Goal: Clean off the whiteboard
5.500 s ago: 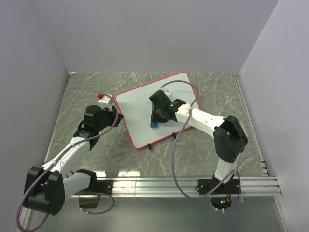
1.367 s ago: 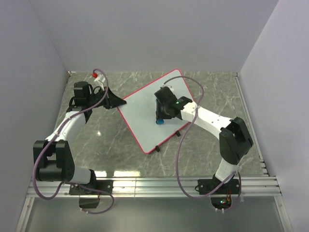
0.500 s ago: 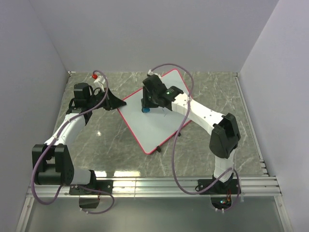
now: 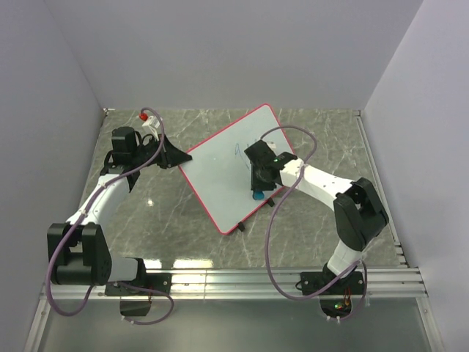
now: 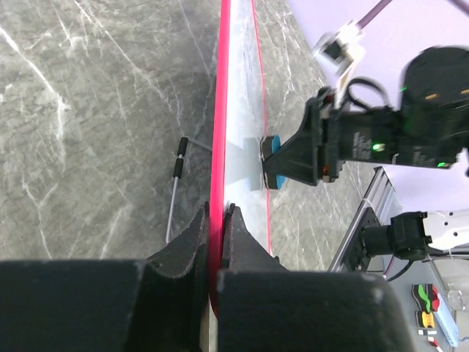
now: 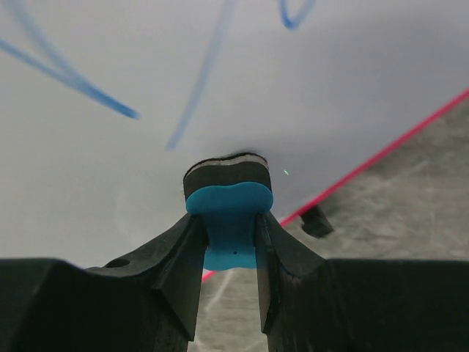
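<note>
The whiteboard (image 4: 220, 176), white with a red-pink frame, lies slanted on the marble table. Blue scribbles (image 4: 239, 151) show near its middle and in the right wrist view (image 6: 66, 77). My left gripper (image 4: 178, 157) is shut on the board's left edge; the left wrist view shows the red frame (image 5: 217, 147) pinched between the jaws. My right gripper (image 4: 258, 189) is shut on the blue eraser (image 6: 229, 213), whose dark felt presses on the board near its lower right edge. The eraser also shows in the left wrist view (image 5: 272, 163).
A black foot (image 4: 240, 226) sticks out at the board's near corner, another (image 6: 316, 220) by the eraser. A metal rail (image 4: 278, 279) runs along the table's near edge. Grey walls close the left, back and right.
My right gripper has swept the eraser from the board's upper middle down to its lower right edge. Earlier the left arm swung the board to a steeper slant and holds it still.
</note>
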Motion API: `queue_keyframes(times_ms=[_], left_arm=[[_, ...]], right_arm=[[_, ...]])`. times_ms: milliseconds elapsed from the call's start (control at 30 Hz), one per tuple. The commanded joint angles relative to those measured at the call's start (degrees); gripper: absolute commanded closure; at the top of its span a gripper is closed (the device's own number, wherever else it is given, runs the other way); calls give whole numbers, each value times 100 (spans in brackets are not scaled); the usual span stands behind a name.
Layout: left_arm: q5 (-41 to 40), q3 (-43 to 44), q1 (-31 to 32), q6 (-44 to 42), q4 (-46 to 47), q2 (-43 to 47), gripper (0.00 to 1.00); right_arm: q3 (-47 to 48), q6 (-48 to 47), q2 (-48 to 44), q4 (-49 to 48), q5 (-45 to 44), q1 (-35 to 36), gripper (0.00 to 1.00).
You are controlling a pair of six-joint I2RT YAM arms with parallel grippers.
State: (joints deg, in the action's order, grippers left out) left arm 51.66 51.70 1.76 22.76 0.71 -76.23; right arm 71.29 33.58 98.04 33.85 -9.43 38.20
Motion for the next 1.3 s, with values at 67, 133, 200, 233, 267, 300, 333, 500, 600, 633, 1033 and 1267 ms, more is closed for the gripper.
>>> queue_keyframes(times_ms=[67,133,200,233,267,300,333,500,600,633,1033,1267], left_arm=[[169,-178,307,-844,-124,205,100],[178,-169,307,-844,-124,213,100],[195,-152,307,-835,-115,205,100],[204,-152,316,-826,-115,205,100],[213,-152,316,-826,-115,213,100],[204,-152,325,-826,-115,205,100],[213,-152,325,-835,-115,205,100],[160,-160,360,-879,-159,213,100],[143,-160,378,-897,-168,231,100],[125,-169,378,-905,-168,248,100],[99,-231,378,-870,-115,354,100],[160,-213,404,-861,-115,266,100]], right_arm=[[-151,175,444,-353,-24,56,100],[182,114,453,-273,46,56,100],[402,96,418,-282,99,56,100],[639,78,400,-273,134,56,100],[780,78,400,-247,152,56,100],[921,70,409,-203,161,48,100],[1201,61,435,-194,178,56,100],[2204,227,663,8,196,48,100],[2828,298,918,34,257,56,100],[3125,298,980,52,258,56,100],[1804,430,603,-105,143,-383,100],[133,465,-109,-501,82,-541,100]])
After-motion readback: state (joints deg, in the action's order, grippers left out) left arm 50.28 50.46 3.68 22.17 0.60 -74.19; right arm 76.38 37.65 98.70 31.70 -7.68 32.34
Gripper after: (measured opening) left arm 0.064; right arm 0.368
